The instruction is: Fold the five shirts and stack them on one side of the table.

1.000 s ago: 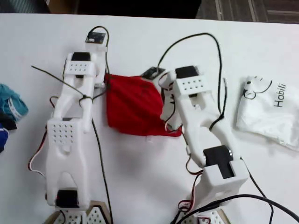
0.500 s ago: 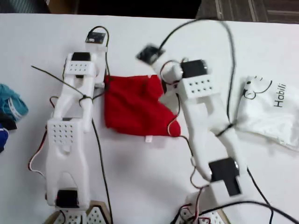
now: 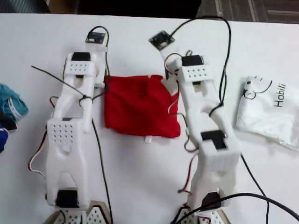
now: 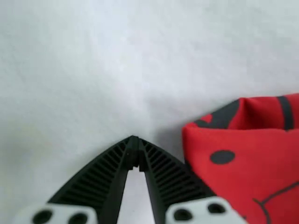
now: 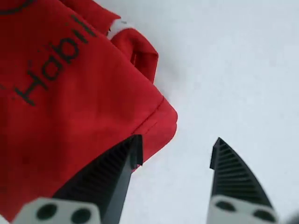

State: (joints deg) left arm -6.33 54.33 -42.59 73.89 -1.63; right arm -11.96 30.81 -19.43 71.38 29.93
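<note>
A folded red shirt [image 3: 140,109] lies flat in the middle of the white table [image 3: 140,177], between the two arms. My left gripper [image 4: 134,140] is shut with nothing in it, resting on the table just beside the red shirt [image 4: 247,149]; in the high view the left gripper [image 3: 103,83] sits at the shirt's far left corner. My right gripper [image 5: 176,147] is open at the far right corner of the red shirt [image 5: 70,93], one finger [image 5: 119,170] over the cloth's edge and the other over bare table. From above, the right gripper [image 3: 169,84] touches that corner.
A white shirt [image 3: 271,109] with black print lies at the right edge. Teal and blue crumpled shirts [image 3: 9,109] sit at the left edge. Cables [image 3: 219,51] loop around both arms. Open table lies toward the near side and along the far edge.
My right arm swung up off the shirt's right side to its far right corner, and the shirt now lies squarer. The left arm stayed put.
</note>
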